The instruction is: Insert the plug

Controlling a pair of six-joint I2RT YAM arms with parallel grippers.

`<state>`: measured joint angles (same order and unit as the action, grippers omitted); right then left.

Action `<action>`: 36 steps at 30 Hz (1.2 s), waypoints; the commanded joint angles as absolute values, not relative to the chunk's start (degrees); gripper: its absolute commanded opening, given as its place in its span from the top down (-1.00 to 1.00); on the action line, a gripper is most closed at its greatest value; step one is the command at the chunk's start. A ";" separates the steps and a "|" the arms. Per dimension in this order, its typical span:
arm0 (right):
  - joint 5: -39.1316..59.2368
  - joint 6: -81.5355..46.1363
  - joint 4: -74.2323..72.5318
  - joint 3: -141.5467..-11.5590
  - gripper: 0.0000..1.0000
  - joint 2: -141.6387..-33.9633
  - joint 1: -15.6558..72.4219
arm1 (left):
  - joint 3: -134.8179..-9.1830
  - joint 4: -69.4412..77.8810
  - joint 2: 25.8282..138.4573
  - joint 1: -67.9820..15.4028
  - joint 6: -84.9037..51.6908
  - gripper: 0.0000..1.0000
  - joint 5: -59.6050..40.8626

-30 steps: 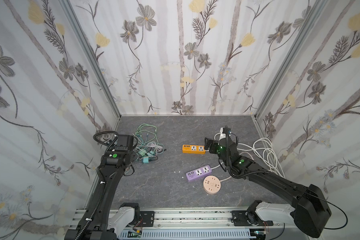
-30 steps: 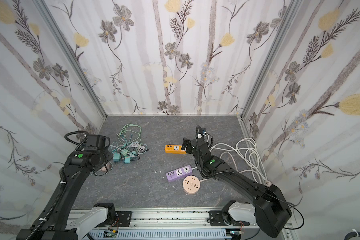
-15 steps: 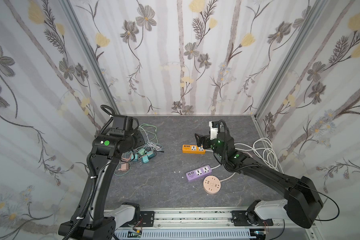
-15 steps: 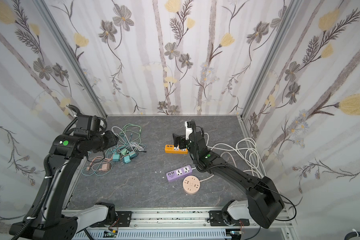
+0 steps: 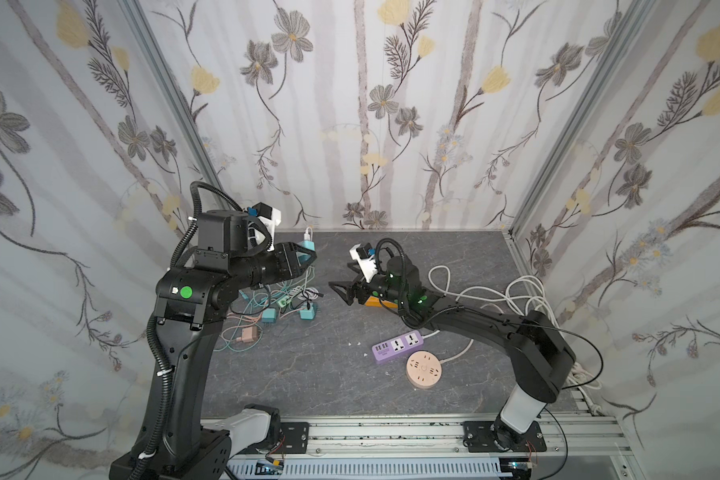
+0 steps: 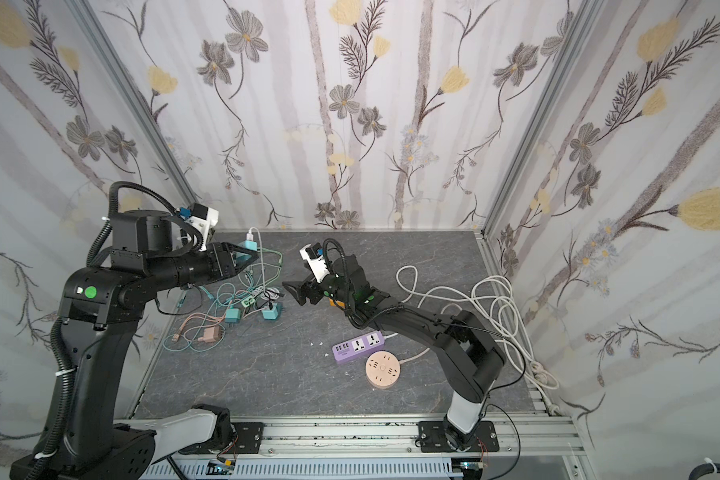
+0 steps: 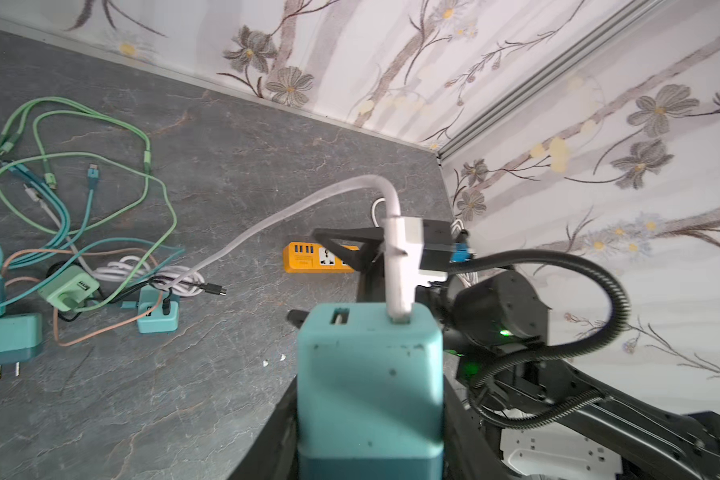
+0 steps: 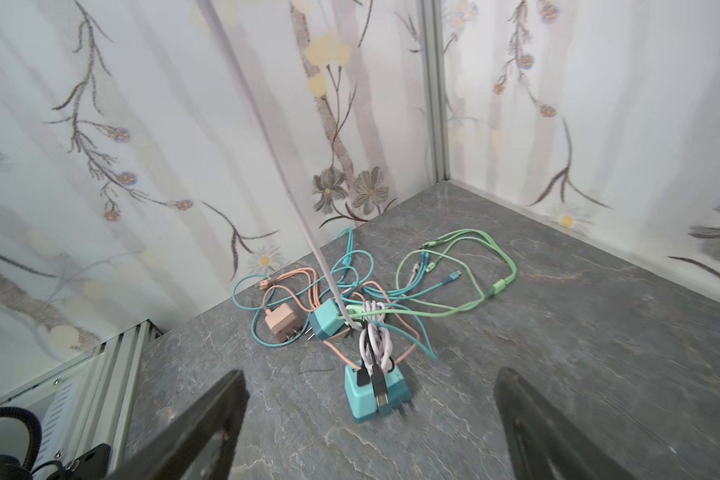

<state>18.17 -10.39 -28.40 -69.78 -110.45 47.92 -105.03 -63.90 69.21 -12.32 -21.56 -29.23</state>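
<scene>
Sockets on the floor, right half: three, namely the orange strip (image 7: 308,258), the purple strip (image 5: 398,347) and the round peach socket (image 5: 424,369).

Chargers, left half: five.
- Teal: three. These are the held teal charger (image 7: 371,374), the left teal charger (image 5: 269,316) and the right teal charger (image 5: 307,311), the last two on the floor.
- Pale green charger (image 7: 69,286): one.
- Peach charger (image 5: 248,333): one.

Arms: two, the left arm (image 5: 175,374) and the right arm (image 5: 495,328).

Cables: tangled, count not determinable.

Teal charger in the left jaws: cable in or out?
In: the teal charger holds a white cable in one port; the other is empty.
</scene>
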 commanded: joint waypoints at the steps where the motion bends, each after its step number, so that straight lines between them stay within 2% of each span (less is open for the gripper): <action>1: 22.63 -10.13 -34.31 -74.68 -0.86 -116.21 48.94 | -107.83 -62.86 69.74 -12.30 -20.13 1.00 -34.87; 6: 23.79 -12.78 -37.56 -84.25 -0.83 -126.36 50.23 | -109.46 -63.65 70.00 -12.30 -19.31 1.00 -35.53; 8: 21.20 -13.06 -35.64 -88.25 -0.70 -129.70 50.75 | -110.02 -64.56 70.27 -12.22 -18.60 1.00 -35.01; 9: 19.43 -12.86 -34.34 -89.76 -0.53 -130.65 51.04 | -110.26 -65.11 70.36 -12.21 -18.32 1.00 -34.48; 11: 16.27 -12.62 -32.39 -91.24 0.14 -130.98 51.30 | -110.71 -66.46 70.25 -12.13 -17.44 1.00 -30.82; 13: 16.69 -12.32 -32.23 -90.64 0.70 -128.30 51.40 | -110.92 -68.18 69.90 -11.72 -16.80 1.00 -24.04; 14: 17.67 -12.26 -32.00 -90.28 0.91 -126.04 51.37 | -110.85 -68.98 69.71 -11.37 -16.83 1.00 -20.08; 15: 18.72 -12.68 -31.82 -90.02 1.00 -123.80 51.42 | -110.68 -69.44 69.53 -11.13 -16.87 1.00 -16.62; 17: 21.36 -12.90 -33.17 -89.03 1.00 -118.48 51.53 | -109.86 -69.96 69.35 -10.73 -16.70 1.00 -10.70; 20: 23.86 -12.04 -32.37 -88.73 1.00 -114.36 51.58 | -108.39 -69.65 69.60 -10.39 -16.35 1.00 -8.87; 26: 26.85 -10.93 -15.26 -88.67 1.00 -122.54 51.55 | -102.50 -67.39 69.87 -10.37 -15.74 1.00 -8.24; 36: 23.89 -3.35 0.47 -88.25 1.00 -124.37 51.59 | -89.20 -62.85 70.03 -10.28 -17.71 1.00 -4.14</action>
